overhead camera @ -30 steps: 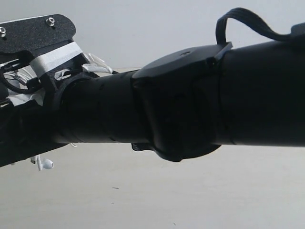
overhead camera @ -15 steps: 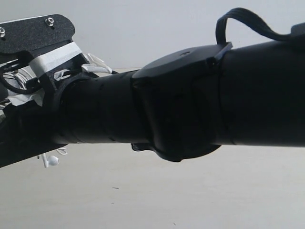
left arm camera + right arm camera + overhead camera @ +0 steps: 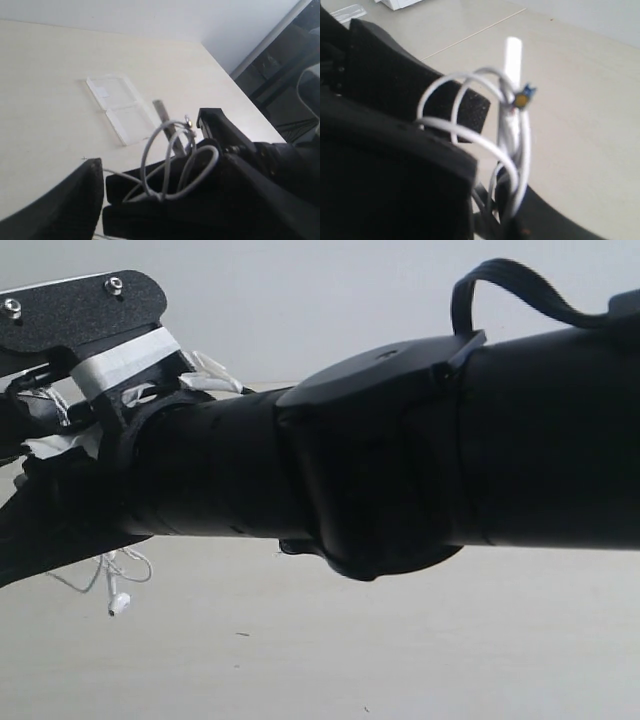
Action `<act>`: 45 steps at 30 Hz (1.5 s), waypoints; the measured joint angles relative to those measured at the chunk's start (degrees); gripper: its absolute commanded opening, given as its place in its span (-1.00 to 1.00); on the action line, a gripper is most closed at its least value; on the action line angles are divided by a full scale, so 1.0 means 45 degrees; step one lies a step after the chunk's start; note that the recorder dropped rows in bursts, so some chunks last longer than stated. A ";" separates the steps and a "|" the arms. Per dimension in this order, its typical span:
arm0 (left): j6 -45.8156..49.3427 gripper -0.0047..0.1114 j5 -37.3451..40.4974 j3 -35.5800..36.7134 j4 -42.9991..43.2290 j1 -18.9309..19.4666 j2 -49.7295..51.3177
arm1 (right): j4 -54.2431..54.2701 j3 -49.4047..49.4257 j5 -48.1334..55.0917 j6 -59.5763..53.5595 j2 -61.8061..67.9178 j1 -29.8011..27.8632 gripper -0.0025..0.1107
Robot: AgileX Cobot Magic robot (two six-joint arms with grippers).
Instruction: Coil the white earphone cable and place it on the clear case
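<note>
Earbud [image 3: 118, 602] dangles lower now, lower left; white earphone cable [image 3: 524, 150] in loose loops; both arms' jaws unreadable.

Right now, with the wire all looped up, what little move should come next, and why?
Probably carry the white earphone cable over the clear case and lower it. The cable is already gathered in loops off the table, one earbud dangles, and the case lies flat and bare apart from it.

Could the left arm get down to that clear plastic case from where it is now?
Probably yes. The clear case lies flat on bare table beyond the left gripper, though the right gripper's fingers and the white earphone cable loops hang in front of it.
</note>
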 measured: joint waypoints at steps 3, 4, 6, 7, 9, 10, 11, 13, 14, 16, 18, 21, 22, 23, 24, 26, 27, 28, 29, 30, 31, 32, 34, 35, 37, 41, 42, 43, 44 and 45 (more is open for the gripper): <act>-0.0163 0.22 0.0000 0.0000 0.0109 0.0000 -0.0151 | 0.0000 0.0000 -0.0294 0.0083 0.0000 0.0000 -0.96; -0.0163 0.22 0.0000 0.0000 0.0133 0.0000 -0.0217 | 0.0000 0.0000 -0.0359 0.0132 0.0000 0.0000 -0.96; -0.0190 0.22 0.0031 0.0000 0.0192 0.0000 -0.0363 | 0.0000 0.0000 -0.0528 0.0213 0.0000 0.0000 -0.96; -0.0190 0.22 0.0031 0.0000 0.0225 0.0000 -0.0428 | 0.0000 0.0000 -0.0618 0.0240 0.0000 0.0000 -0.96; -0.0213 0.22 0.0031 0.0000 0.0350 0.0000 -0.0589 | 0.0000 0.0000 -0.0914 0.0267 0.0000 0.0000 -0.96; -0.0213 0.22 0.0031 0.0000 0.0408 0.0000 -0.0663 | 0.0000 0.0000 -0.1070 0.0267 0.0000 0.0000 -0.96; -0.0213 0.22 0.0031 0.0000 0.0461 0.0000 -0.0752 | 0.0000 0.0000 -0.1205 0.0267 0.0000 0.0000 -0.96; -0.0236 0.22 0.0031 0.0000 0.0559 0.0000 -0.0912 | 0.0000 0.0000 -0.1589 0.0215 0.0000 -0.0024 -0.96; -0.0263 0.22 -0.0008 0.0000 0.0666 0.0000 -0.1043 | 0.0000 0.0000 -0.1732 0.0190 0.0000 -0.0078 -0.96; -0.0361 0.22 -0.0135 0.0000 0.0899 0.0000 -0.1280 | 0.0000 0.0000 -0.2080 0.0172 0.0000 -0.0256 -0.96; -0.0522 0.22 -0.0309 0.0000 0.1219 0.0000 -0.1564 | 0.0000 0.0000 -0.2288 0.0161 0.0000 -0.0518 -0.96; -0.1017 0.22 -0.0526 -0.0026 0.1973 0.0000 -0.2068 | 0.0000 0.0000 -0.2534 0.0139 -0.0056 -0.1015 -0.96; -0.1150 0.22 -0.0584 -0.0045 0.2250 0.0000 -0.2226 | 0.0000 0.0000 -0.2608 0.0139 -0.0105 -0.1217 -0.96; -0.1334 0.22 -0.0584 -0.0045 0.2496 0.0000 -0.2379 | 0.0000 0.0000 -0.2638 0.0139 -0.0140 -0.1393 -0.96; -0.1536 0.22 -0.0584 -0.0045 0.2705 0.0000 -0.2516 | 0.0000 0.0000 -0.2666 0.0139 -0.0190 -0.1624 -0.96; -0.1785 0.22 -0.0584 -0.0045 0.3270 0.0000 -0.2718 | 0.0000 0.0000 -0.2716 0.0105 -0.0278 -0.2098 -0.96; -0.1851 0.22 -0.0584 -0.0045 0.3550 0.0000 -0.2799 | 0.0000 0.0000 -0.2787 0.0038 -0.0306 -0.2321 -0.96; -0.1945 0.22 -0.0584 -0.0045 0.3787 0.0000 -0.2880 | 0.0000 0.0000 -0.2927 -0.0134 -0.0328 -0.2528 -0.96; -0.2104 0.22 -0.0559 -0.0045 0.4130 0.0000 -0.2978 | 0.0000 0.0000 -0.3117 -0.0289 -0.0341 -0.2667 -0.96; -0.2306 0.22 -0.0559 -0.0045 0.4514 0.0000 -0.3036 | 0.0000 0.0000 -0.3446 -0.0526 -0.0364 -0.2815 -0.96; -0.2513 0.22 -0.0559 -0.0045 0.4832 0.0000 -0.3098 | 0.0006 0.0000 -0.3840 -0.0790 -0.0358 -0.2918 -0.96; -0.2778 0.22 -0.0536 -0.0045 0.5232 0.0000 -0.3162 | 0.0028 0.0000 -0.4194 -0.0991 -0.0358 -0.2993 -0.96; -0.3261 0.22 -0.0508 -0.0045 0.5957 0.0000 -0.3236 | 0.0028 0.0000 -0.5106 -0.1485 -0.0358 -0.3106 -0.96; -0.3525 0.22 -0.0484 -0.0045 0.6295 0.0000 -0.3257 | 0.0028 0.0000 -0.5493 -0.1696 -0.0358 -0.3106 -0.96; -0.3921 0.22 -0.0456 -0.0045 0.6733 0.0000 -0.3265 | 0.0028 0.0000 -0.6082 -0.2036 -0.0358 -0.3157 -0.96; -0.4207 0.22 -0.0376 -0.0045 0.6889 0.0000 -0.3265 | 0.0028 0.0000 -0.6455 -0.2200 -0.0358 -0.3565 -0.96; -0.4227 0.22 -0.0340 -0.0045 0.6889 0.0000 -0.3265 | 0.0028 0.0000 -0.6481 -0.2174 -0.0358 -0.3726 -0.96; -0.4227 0.22 -0.0285 -0.0045 0.6889 0.0000 -0.3265 | 0.0028 0.0000 -0.6509 -0.2036 -0.0302 -0.3955 -0.96; -0.4257 0.22 -0.0273 -0.0045 0.6889 0.0000 -0.3265 | 0.0028 0.0000 -0.6509 -0.1911 -0.0279 -0.4201 -0.96; -0.4257 0.22 -0.0240 -0.0045 0.6889 0.0000 -0.3265 | 0.0028 0.0000 -0.6400 -0.1804 -0.0209 -0.4447 -0.96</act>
